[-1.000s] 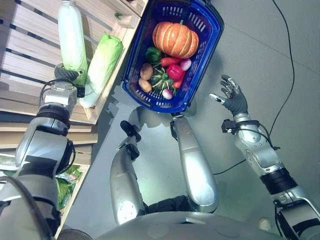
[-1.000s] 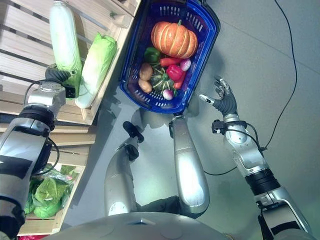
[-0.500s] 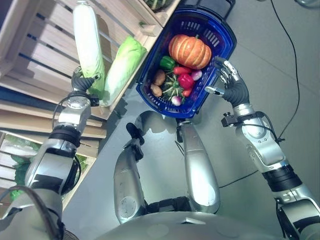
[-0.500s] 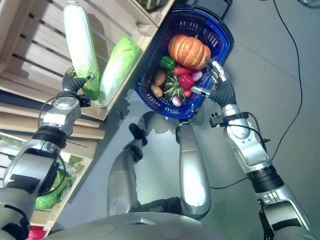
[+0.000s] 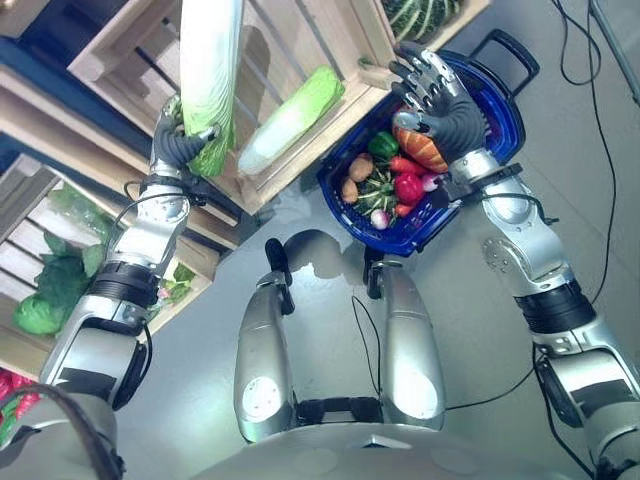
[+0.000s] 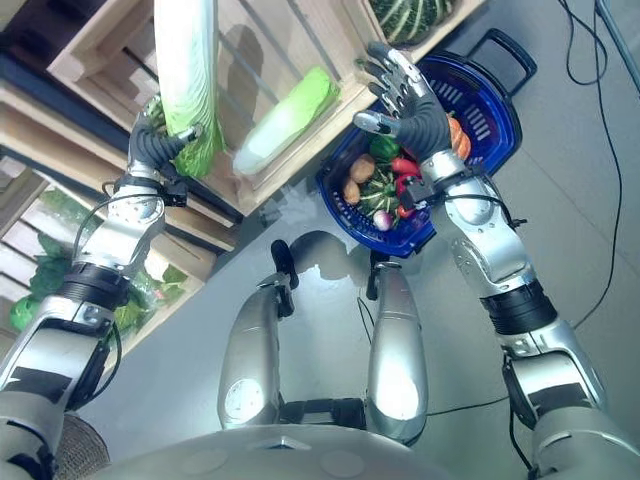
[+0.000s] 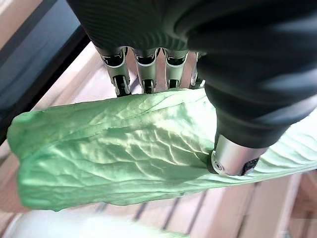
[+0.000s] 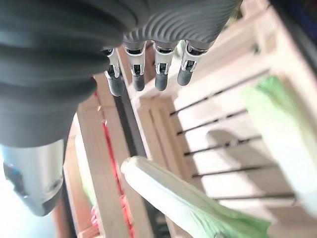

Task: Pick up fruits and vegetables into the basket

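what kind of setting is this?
Probably a mock grocery produce section. Slatted wooden crates serve as shelves holding napa cabbage; a blue basket on the grey floor holds mixed vegetables; more greens sit on a lower shelf. The left robot hand grips a cabbage.

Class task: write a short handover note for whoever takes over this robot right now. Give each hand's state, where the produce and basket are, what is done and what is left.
Left hand: fingers curled round the leafy end of a long cabbage, lifted over the wooden crate.
Right hand: open, holding nothing, raised above the basket.
Basket: blue, on the floor beside the crate; already holds a pumpkin, peppers and other small vegetables.
A second cabbage lies in the crate.
Done: small produce is in the basket.
Left: carry the held cabbage to the basket, then probably fetch the second one.
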Available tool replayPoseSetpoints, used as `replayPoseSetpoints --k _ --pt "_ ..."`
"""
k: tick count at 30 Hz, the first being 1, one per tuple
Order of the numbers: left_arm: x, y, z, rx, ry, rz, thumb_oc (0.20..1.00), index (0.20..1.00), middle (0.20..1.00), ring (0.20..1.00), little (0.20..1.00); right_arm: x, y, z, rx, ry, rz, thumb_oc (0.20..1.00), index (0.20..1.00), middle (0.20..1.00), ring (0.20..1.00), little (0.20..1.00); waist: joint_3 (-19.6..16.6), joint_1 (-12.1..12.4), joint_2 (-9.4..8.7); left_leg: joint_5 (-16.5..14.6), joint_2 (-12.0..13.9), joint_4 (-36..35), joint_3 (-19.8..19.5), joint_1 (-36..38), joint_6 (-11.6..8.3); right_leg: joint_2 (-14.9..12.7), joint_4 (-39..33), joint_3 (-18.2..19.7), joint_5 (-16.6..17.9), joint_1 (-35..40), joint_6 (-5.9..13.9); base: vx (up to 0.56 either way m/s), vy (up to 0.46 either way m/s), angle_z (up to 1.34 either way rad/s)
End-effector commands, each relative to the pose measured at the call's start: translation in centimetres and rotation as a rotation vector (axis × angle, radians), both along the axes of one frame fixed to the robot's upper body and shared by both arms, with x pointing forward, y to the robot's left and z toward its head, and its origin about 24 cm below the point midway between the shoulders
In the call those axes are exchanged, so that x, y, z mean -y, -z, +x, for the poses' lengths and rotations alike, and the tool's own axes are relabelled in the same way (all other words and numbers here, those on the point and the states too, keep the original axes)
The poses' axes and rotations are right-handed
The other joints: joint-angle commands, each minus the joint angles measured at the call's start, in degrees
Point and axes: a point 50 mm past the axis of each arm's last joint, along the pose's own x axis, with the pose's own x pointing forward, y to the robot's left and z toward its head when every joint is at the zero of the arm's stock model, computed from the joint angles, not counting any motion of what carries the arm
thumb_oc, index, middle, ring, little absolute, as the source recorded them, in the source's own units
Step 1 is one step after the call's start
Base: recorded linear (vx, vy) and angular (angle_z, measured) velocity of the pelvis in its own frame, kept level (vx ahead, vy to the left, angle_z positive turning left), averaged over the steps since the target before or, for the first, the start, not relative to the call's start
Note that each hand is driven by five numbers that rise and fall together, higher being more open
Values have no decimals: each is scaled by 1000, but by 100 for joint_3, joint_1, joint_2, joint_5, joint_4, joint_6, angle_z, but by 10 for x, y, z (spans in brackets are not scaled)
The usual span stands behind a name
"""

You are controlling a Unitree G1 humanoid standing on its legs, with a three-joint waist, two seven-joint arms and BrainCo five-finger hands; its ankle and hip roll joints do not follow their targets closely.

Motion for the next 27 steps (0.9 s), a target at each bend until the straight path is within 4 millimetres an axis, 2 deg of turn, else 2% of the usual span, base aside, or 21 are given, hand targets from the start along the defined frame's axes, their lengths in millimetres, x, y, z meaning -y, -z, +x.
replayPoseSetpoints --k 1,2,5,8,14,27 --pt "14 -54 -11 261 85 116 200 200 200 200 200 -17 -25 -5 42 -72 163 1000 1000 1000 1000 1000 -174 58 -206 -606 -281 402 313 144 301 -112 -693 6 323 393 383 -8 -34 13" --pt "14 -54 -11 263 88 119 200 200 200 200 200 -17 -25 -5 41 -72 167 1000 1000 1000 1000 1000 -174 61 -207 -605 -282 398 312 149 302 -112 -697 3 325 400 383 -10 -39 9" --pt "35 -60 -15 324 148 204 200 200 200 200 200 -28 -24 -2 -14 -117 272 1000 1000 1000 1000 1000 -174 151 -234 -614 -306 387 278 242 329 -130 -742 -66 354 536 393 -2 -52 8" --pt "47 -64 -16 346 189 251 200 200 200 200 200 -36 -22 -2 -59 -167 340 1000 1000 1000 1000 1000 -174 201 -272 -620 -322 376 255 311 342 -132 -783 -107 374 634 400 1 -49 12" --pt "77 -64 -20 397 251 394 200 200 200 200 200 -55 -16 -2 -158 -289 500 1000 1000 1000 1000 1000 -174 306 -404 -659 -345 375 201 473 372 -138 -862 -177 410 870 425 15 -61 7" --pt "120 -52 -20 393 319 609 200 200 200 200 200 -74 2 6 -338 -303 611 1000 1000 1000 1000 1000 -179 350 -523 -725 -346 400 192 652 371 -186 -938 -232 457 1084 492 8 -18 3"
